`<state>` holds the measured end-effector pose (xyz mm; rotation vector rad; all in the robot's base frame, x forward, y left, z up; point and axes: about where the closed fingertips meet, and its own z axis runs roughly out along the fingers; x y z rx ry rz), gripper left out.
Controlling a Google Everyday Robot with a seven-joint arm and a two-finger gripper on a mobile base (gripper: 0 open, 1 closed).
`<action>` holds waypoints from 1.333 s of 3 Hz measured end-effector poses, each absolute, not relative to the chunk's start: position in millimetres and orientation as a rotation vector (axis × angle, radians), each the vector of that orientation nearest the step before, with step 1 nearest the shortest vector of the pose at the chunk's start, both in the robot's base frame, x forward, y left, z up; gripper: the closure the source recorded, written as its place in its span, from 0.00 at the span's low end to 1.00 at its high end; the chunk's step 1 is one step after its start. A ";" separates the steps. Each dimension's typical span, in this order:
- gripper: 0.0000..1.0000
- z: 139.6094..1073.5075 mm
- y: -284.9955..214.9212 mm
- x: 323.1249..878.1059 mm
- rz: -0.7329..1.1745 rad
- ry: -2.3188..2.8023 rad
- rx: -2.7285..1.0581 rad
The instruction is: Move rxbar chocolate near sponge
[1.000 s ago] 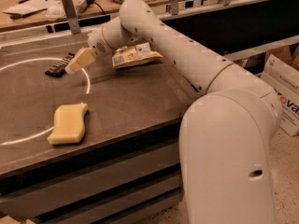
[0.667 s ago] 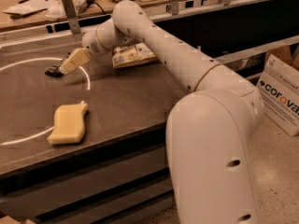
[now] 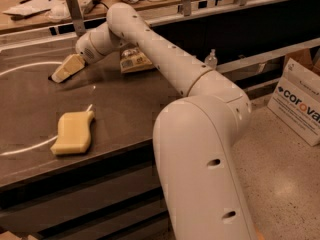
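The sponge (image 3: 74, 131), a pale yellow block with wavy sides, lies on the dark table (image 3: 130, 109) near its front edge. My gripper (image 3: 61, 73) is at the back left of the table, low over the surface, well behind the sponge. It sits right over the spot of the rxbar chocolate, which is almost wholly hidden under it. Only a dark sliver (image 3: 51, 78) shows at the gripper's tip. I cannot tell whether the gripper holds the bar.
A brown-and-white chip bag (image 3: 134, 60) lies just right of the gripper, behind my arm. A white ring of light is reflected in the table. A small clear bottle (image 3: 212, 59) stands past the right edge. A cardboard box (image 3: 300, 104) stands on the floor at right.
My gripper has moved left and down from beside the black bar to right over it, covering it. The sponge and chip bag have not moved.
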<state>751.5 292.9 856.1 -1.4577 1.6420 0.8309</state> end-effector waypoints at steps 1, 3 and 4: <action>0.23 842.1 295.1 749.7 0.848 1.676 -1.475; 0.70 825.6 287.0 739.2 0.874 1.700 -1.499; 0.93 828.9 287.0 739.2 0.874 1.700 -1.499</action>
